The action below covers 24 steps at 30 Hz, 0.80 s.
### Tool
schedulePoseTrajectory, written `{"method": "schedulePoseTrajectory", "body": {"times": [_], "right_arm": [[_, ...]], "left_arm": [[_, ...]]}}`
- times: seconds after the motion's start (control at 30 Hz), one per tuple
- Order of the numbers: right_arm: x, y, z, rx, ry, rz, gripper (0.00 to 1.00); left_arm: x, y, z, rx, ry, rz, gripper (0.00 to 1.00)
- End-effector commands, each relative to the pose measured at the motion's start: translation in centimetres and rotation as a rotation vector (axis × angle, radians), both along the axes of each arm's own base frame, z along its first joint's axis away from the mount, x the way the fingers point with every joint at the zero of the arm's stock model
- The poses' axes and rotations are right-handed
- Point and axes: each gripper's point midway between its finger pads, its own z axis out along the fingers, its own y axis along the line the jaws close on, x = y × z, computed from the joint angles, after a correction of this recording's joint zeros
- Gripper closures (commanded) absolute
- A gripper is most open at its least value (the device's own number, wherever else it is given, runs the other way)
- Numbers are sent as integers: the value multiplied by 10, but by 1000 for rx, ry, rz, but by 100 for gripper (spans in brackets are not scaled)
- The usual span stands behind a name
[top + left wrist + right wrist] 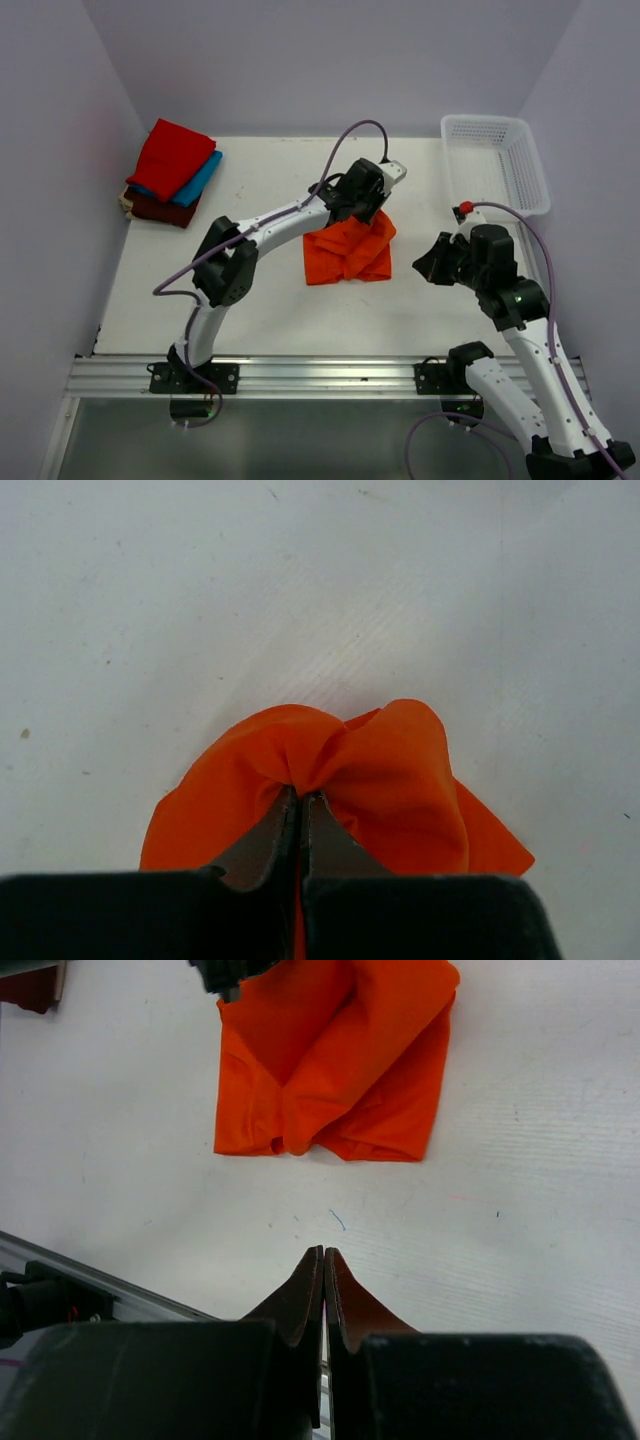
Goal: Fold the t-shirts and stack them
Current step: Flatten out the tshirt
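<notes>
Left end effector (300,798) is clenched on a bunched fold of the orange t-shirt (345,255), at its far right corner. The right end effector (323,1257) is clenched on nothing, to the right of the cloth. The shirt lies half folded in the middle of the desk (270,300). Its long axis runs about left to right; where the neck points I cannot tell. For a good fold, I think the pinch must be firm, travel low toward the near edge, and let go only when the edges meet.
</notes>
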Motion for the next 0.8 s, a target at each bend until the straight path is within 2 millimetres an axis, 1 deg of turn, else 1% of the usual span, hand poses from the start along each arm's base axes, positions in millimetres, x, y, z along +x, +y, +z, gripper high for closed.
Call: {"method": "schedulePoseTrajectory", "body": {"times": [0.0,0.03,0.07,0.1,0.13,0.17,0.2,0.23,0.27,0.3,0.33,0.37,0.4,0.43,0.47,0.5,0.53,0.57,0.6,0.63,0.67,0.7,0.73,0.77], "right_arm": [[-1,10,-9,38,15,37,100],[-2,12,-11,44,21,47,100],[-1,13,-13,54,22,49,100],[-1,15,-15,57,27,53,100],[0,15,-19,57,33,52,100],[1,14,-19,53,29,51,100],[2,13,-21,49,29,44,100],[3,13,-21,45,27,44,100],[3,12,-23,36,29,45,100],[3,12,-23,35,32,47,100],[4,12,-25,28,34,44,100],[4,11,-27,26,39,45,100],[5,12,-28,25,41,45,100],[5,11,-29,23,43,45,100],[7,11,-29,22,39,44,100],[8,12,-31,20,46,44,100],[8,12,-32,17,46,46,100],[10,12,-34,16,49,46,100],[12,13,-35,12,53,49,100],[13,12,-37,5,56,49,100],[15,12,-37,0,54,49,100],[16,12,-40,-6,64,52,100],[16,12,-42,-9,67,56,100],[17,13,-42,-9,66,60,100]], "left_arm": [[52,-8,14,-125,-61,-16,100],[69,4,10,-138,-54,12,100],[80,5,14,-158,-63,23,100],[89,8,-1,-149,-47,32,100],[104,11,7,-166,-66,44,99],[111,13,5,-164,-64,52,85],[118,15,-10,-146,-50,67,64],[124,21,-9,-138,-53,91,44],[127,24,-8,-139,-58,118,0],[127,24,18,-178,-103,128,0],[115,31,1,-165,-72,129,0],[108,35,10,-195,-82,143,0],[100,43,56,-250,-154,160,0],[85,48,43,-246,-149,168,0],[73,51,53,-274,-150,176,0],[59,56,85,-319,-188,178,0],[38,57,64,-288,-145,177,0],[26,57,60,-288,-118,180,0],[10,59,65,-286,-112,175,0],[-17,53,41,-248,-66,146,0],[-33,50,32,-239,-45,134,0],[-48,46,32,-245,-46,110,0],[-79,37,8,-206,-10,60,0],[-93,34,-2,-191,11,44,0]]}}
